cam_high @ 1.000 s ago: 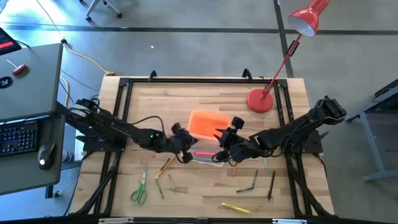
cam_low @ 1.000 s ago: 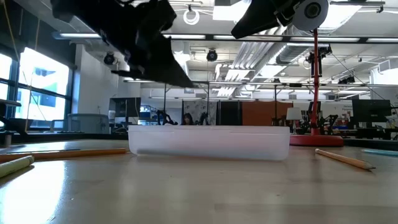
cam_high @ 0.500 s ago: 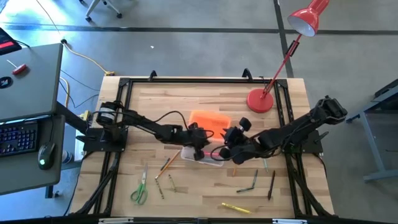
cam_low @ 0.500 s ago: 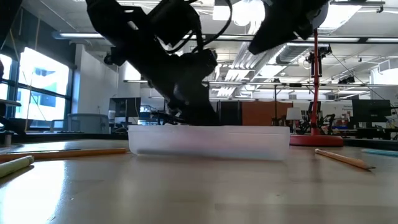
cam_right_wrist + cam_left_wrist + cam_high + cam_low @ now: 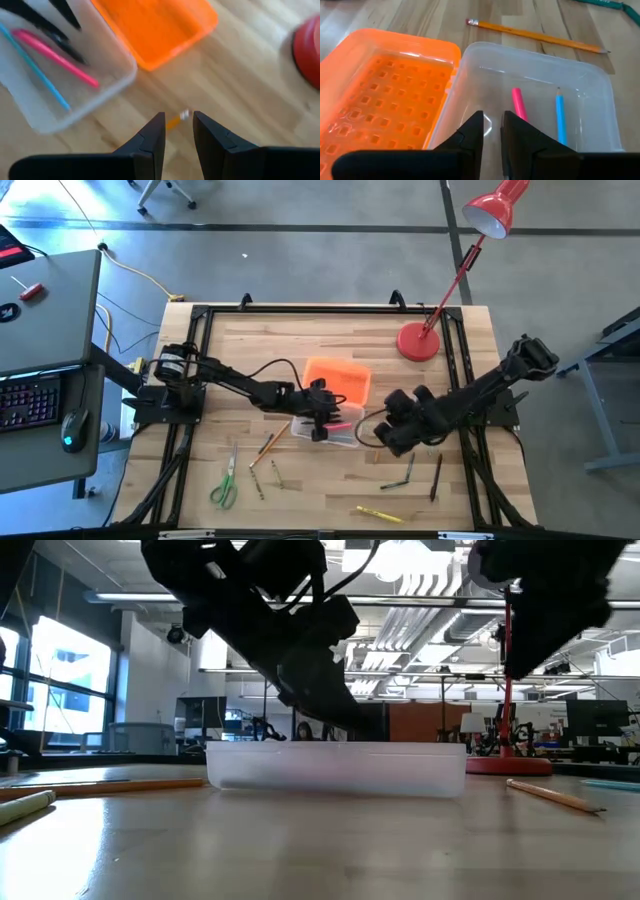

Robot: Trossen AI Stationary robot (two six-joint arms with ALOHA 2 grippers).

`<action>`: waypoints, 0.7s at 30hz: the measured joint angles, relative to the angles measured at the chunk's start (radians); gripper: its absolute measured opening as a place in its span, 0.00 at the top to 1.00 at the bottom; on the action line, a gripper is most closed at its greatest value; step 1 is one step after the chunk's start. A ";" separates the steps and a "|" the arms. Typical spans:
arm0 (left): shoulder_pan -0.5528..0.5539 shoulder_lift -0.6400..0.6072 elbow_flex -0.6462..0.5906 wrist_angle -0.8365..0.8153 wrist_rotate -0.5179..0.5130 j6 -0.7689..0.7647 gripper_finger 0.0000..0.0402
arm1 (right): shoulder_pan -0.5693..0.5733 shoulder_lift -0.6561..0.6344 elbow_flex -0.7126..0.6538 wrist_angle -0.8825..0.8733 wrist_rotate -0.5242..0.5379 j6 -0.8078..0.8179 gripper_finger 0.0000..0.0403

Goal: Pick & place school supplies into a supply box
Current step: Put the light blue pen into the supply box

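I have the left hand (image 5: pixel 320 423) hanging over the clear supply box (image 5: pixel 580 95), its fingers (image 5: pixel 472 135) parted a little with nothing between them. The box sits near the middle of the tabletop (image 5: pixel 260 340), its orange lid (image 5: pixel 337 379) lying open and flat beside it. Inside the box I see a pink pen (image 5: pixel 520 105) and a blue pencil (image 5: pixel 560 117) lying side by side. The right hand (image 5: pixel 392 432) is just beside the box, above bare wood, fingers slightly apart and empty; an orange pencil (image 5: pixel 175 120) lies under it. The green-handled scissors (image 5: pixel 226 480) and other pencils lie scattered on the tabletop near its front edge.
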 joint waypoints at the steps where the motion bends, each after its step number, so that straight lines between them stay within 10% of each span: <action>1: 0.000 0.000 0.007 -0.006 0.000 0.000 0.74 | 0.019 0.000 -0.006 -0.016 -0.009 0.034 0.80; 21: -0.001 0.000 0.047 -0.070 0.108 -0.022 0.78 | 0.229 -0.016 -0.308 0.041 -0.189 0.389 0.79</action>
